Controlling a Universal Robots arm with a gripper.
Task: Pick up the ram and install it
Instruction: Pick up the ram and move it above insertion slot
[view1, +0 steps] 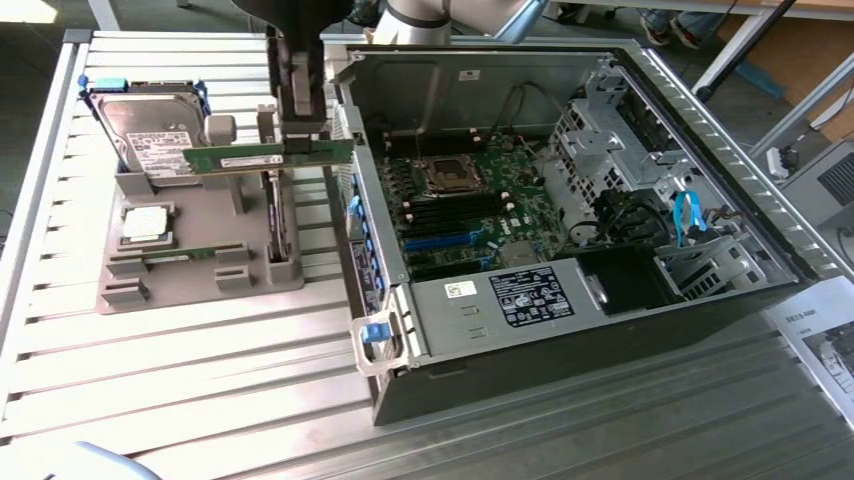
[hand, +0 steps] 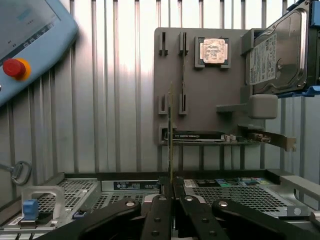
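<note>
Slatted aluminium counter (view1: 200, 350), pale and ribbed. Along its edge on the exterior view's right, an open computer case (view1: 534, 370) lying on its side, motherboard (view1: 461, 195) face up inside. Toward the edge on the exterior view's left, a grey holder tray (view1: 200, 280).

On the tray:
- a hard drive (view1: 147, 130) propped at one end
- a square silver processor (view1: 144, 222) just beside it
- an expansion card (hand: 200, 136) standing on edge along the side nearest the case
- a second slim stick (hand: 183, 75) edge-on in its slots

Above the tray and just beside the case wall, the end effector (view1: 302, 135), clamped on the ram (view1: 240, 158) near the end closest to the case. Holds it clear of the tray, level, long side reaching from over the hard drive's corner toward the case rim, well apart from the motherboard.

From the wrist, the same ram as a thin upright edge between the black fingers (hand: 160, 215), with tray and counter slats beyond and the case frame close beneath.

Near a counter corner, a blue-grey teach pendant (hand: 30, 35) with a red button.
</note>
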